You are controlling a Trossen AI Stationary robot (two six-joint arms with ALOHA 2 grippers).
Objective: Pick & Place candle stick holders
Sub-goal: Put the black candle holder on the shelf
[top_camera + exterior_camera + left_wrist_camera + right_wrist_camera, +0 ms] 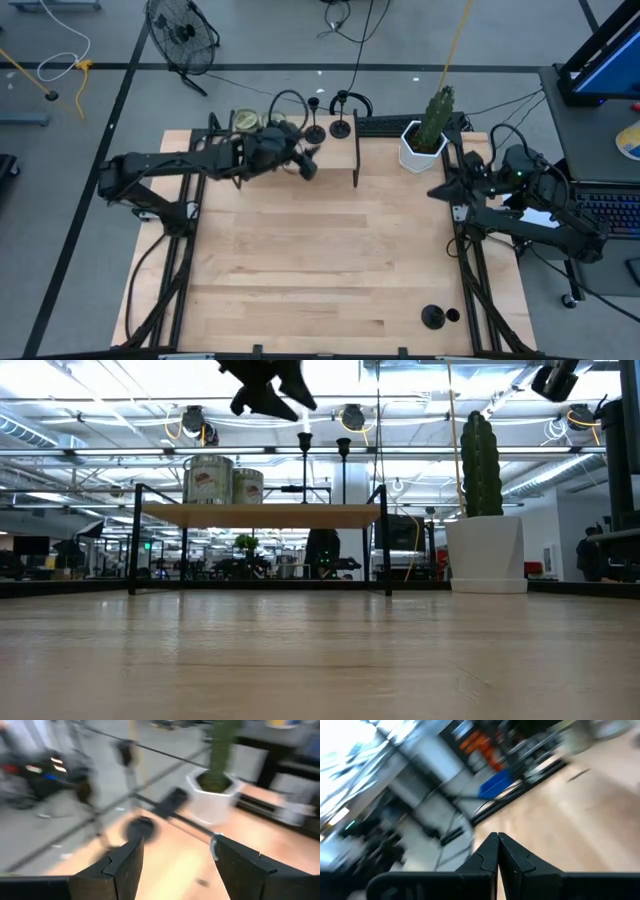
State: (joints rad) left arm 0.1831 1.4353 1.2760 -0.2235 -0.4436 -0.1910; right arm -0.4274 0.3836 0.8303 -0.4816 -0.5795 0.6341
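Left hand (308, 166) open beside shelf candle holders (316, 133).

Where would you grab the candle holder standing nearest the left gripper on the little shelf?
Probably by the thin stem of that candle holder, from the side. It stands upright on a flat round base, so only the stem fits between fingers. The open left gripper hangs on the table side, beside the shelf.

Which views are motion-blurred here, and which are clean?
Left wrist view: heavy smear; the cactus pot is only a soft shape, open left gripper sharper. Right wrist view: room streaked, shut right gripper crisp. High view: clean, candle stick holders legible. Low view: sharp, backlit by ceiling lights.
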